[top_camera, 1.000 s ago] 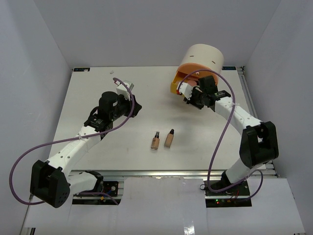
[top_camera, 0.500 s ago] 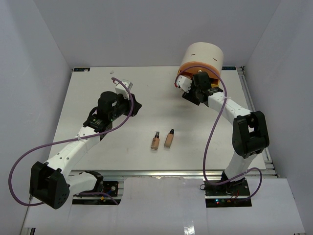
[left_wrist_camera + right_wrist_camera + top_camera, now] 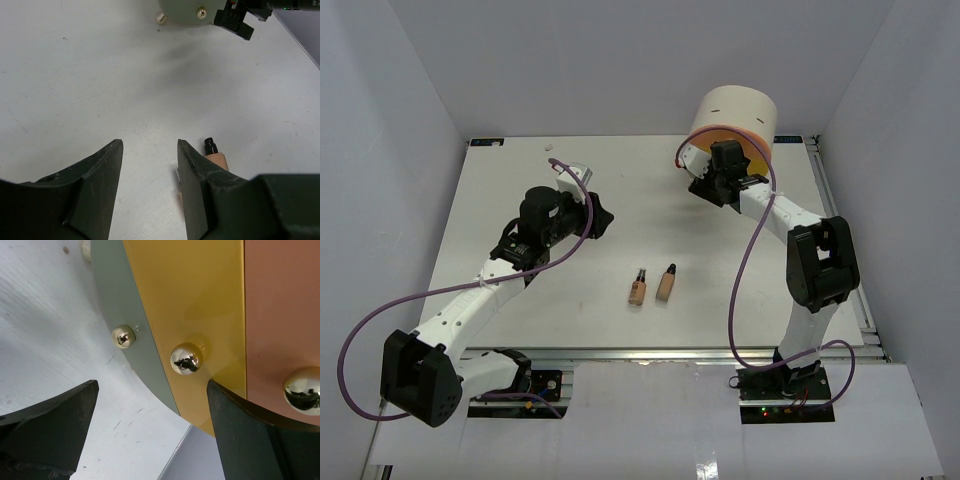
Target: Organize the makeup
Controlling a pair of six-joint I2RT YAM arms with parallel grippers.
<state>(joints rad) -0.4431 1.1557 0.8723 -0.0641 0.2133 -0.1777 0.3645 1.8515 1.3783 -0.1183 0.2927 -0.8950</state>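
Opened wider than a second ago, the left gripper [image 3: 149, 147] is held empty. The two bottles [image 3: 637, 290] are laid right of it toward the near edge, caps pointing away. They are nearer it than the right gripper [image 3: 152, 385], released at the now-closed yellow drawer [image 3: 190, 305].

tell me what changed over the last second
The right pincer swung the open yellow drawer back shut into the cream cylinder, then opened, releasing its knob. The two beige bottles and the left arm stayed where they were.
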